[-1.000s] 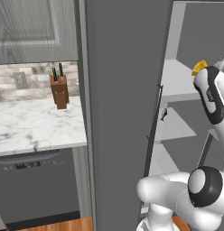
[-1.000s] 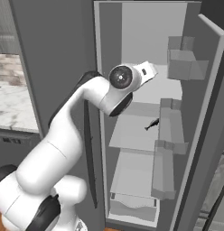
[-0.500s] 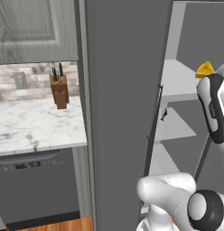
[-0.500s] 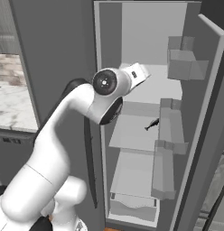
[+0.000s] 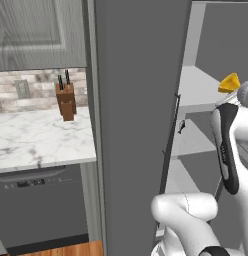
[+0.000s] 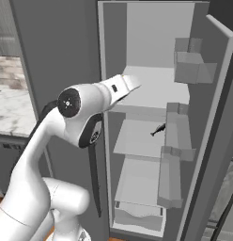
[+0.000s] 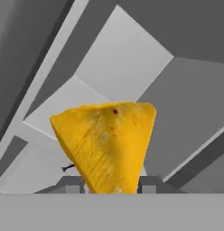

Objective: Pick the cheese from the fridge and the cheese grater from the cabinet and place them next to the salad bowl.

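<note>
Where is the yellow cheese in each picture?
Left base view: the cheese sits at the right edge, just above the white arm, in front of a fridge shelf.
Right base view: I can't find the cheese; the arm's end reaches into the fridge over the upper shelf.
Hand view: the cheese fills the middle, its bottom between the gripper tips.
Shared landmark: that pale upper shelf in the open fridge.

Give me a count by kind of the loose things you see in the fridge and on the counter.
Cheese wedge: 1
Knife block: 1
Small dark item on the middle fridge shelf, too small to identify: 1
Total: 3
</note>
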You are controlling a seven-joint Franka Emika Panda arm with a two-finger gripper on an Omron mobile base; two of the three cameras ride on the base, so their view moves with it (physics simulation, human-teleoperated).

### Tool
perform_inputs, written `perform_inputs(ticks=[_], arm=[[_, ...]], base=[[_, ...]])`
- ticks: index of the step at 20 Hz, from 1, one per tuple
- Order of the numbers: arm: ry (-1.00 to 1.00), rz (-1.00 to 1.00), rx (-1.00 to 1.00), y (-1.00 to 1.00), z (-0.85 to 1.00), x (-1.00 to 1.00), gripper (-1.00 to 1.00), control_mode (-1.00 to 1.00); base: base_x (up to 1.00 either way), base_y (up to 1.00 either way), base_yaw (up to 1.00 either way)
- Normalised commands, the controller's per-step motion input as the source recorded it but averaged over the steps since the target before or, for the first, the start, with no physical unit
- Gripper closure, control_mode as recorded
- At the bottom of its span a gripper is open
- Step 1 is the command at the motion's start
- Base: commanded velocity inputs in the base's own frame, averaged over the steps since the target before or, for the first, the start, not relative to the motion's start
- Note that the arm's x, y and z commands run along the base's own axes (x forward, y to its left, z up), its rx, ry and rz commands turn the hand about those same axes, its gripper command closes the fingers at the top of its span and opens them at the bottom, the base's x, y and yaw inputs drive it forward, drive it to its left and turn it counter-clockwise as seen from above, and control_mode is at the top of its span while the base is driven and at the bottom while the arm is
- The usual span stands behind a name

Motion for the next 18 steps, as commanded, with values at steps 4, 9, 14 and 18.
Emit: perform_inputs(ticks=[4,9,14,18], arm=[[-0.11,-0.12,-0.04,0.26,0.03,-0.51,1.00,-1.00],[-0.11,-0.11,-0.03,0.19,0.00,-0.46,1.00,-1.00],[-0.08,-0.08,0.00,0.07,0.00,-0.40,1.00,-1.00],[-0.03,0.00,0.00,0.00,0.00,-0.26,1.00,-1.00]], base=[[0.00,0.00,0.00],[0.00,0.00,0.00],[0.00,0.00,0.00],[0.00,0.00,0.00]])
